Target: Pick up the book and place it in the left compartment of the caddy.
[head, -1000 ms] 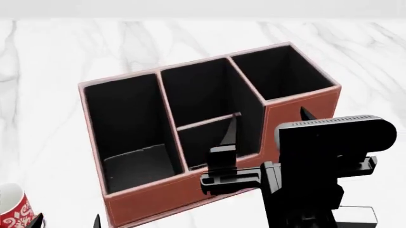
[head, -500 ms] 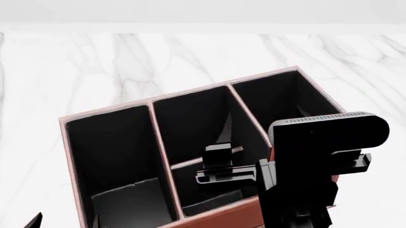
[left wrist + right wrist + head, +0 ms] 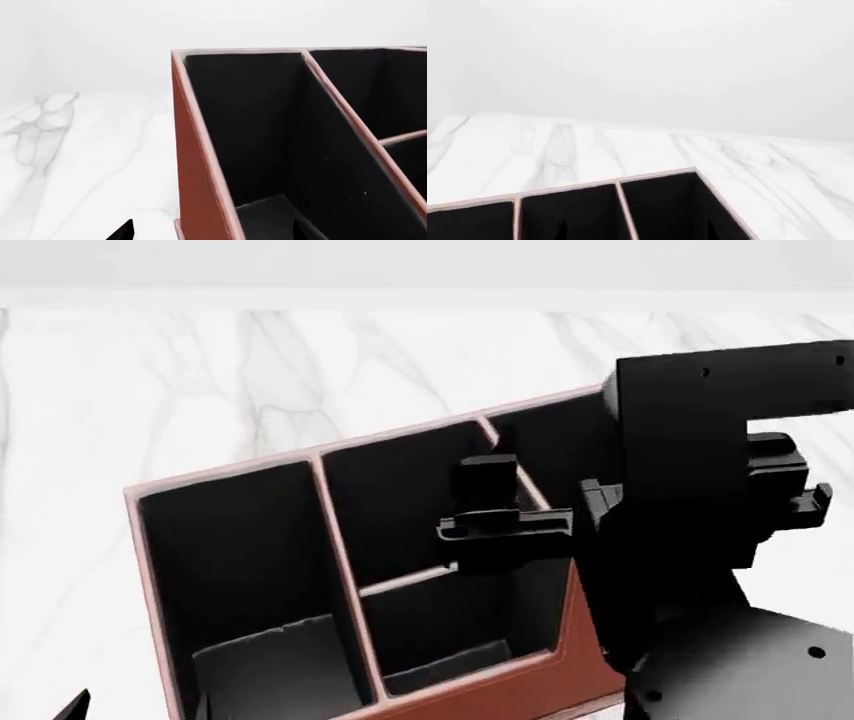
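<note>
The reddish-brown caddy (image 3: 467, 695) with pale pink rims fills the lower head view. Its left compartment (image 3: 227, 560) is empty; the left wrist view shows only the bare floor at the compartment's bottom. My left gripper (image 3: 213, 234) is open, one dark fingertip (image 3: 123, 231) outside the caddy's outer wall (image 3: 200, 190) and the other inside. My right arm (image 3: 707, 440) hovers high over the right sections. My right gripper (image 3: 635, 231) is open and empty above the caddy's rims (image 3: 620, 197).
White marble tabletop (image 3: 267, 370) surrounds the caddy. The middle section is split by a crossbar (image 3: 407, 582), and the taller section (image 3: 547, 440) is partly hidden behind my right arm. One left fingertip (image 3: 74, 708) pokes in at the head view's bottom corner.
The head view dropped, so the caddy sits lower and the mug left the frame. My right arm then rose up and to the right. The left compartment stayed empty.
</note>
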Controlling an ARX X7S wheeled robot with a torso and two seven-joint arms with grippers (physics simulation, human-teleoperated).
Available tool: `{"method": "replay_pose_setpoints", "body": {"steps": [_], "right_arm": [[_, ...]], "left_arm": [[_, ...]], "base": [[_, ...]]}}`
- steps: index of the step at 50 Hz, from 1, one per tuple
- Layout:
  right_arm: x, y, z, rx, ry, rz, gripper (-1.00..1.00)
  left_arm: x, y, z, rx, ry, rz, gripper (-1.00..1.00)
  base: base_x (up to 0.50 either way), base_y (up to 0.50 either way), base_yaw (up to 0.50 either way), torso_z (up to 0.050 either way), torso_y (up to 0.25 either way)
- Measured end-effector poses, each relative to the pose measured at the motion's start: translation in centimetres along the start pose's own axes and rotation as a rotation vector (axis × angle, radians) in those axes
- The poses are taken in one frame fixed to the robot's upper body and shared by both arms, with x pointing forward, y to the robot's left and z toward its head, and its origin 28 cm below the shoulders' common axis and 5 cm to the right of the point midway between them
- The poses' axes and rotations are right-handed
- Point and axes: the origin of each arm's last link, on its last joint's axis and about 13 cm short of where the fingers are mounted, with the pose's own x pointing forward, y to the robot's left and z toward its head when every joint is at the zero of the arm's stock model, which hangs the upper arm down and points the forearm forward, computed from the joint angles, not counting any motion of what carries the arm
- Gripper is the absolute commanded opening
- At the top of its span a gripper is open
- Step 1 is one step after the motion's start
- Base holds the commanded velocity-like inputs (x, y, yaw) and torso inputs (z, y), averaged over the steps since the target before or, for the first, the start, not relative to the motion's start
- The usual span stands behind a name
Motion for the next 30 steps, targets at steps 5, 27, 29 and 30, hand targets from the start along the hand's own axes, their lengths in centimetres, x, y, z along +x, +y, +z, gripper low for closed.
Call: {"method": "replay_pose_setpoints", "body": {"steps": [5, 27, 29, 30], "right_arm": [[-1.0, -0.6, 1.8, -0.035, 0.038, 0.093, 1.0], [-3.3, -4.6, 6.5, -0.32, 0.262, 0.496, 1.0], [-3.5, -4.9, 6.7, -0.352, 0.299, 0.535, 1.0], [-3.5, -5.0, 6.9, -0.367, 0.316, 0.556, 1.0]], "left_arm": [[0.0, 0.0, 0.0, -0.001, 0.001, 0.001, 1.0], [0.1, 0.0, -0.1, 0.0, 0.004, 0.003, 1.0], [0.2, 0.0, -0.1, 0.001, 0.005, 0.003, 1.0], [0.2, 0.0, -0.1, 0.001, 0.005, 0.003, 1.0]], "base": [[0.0, 0.0, 0.0, 0.0, 0.0], [0.0, 0.0, 0.0, 0.0, 0.0], [0.0, 0.0, 0.0, 0.0, 0.0], [0.0, 0.0, 0.0, 0.0, 0.0]]}}
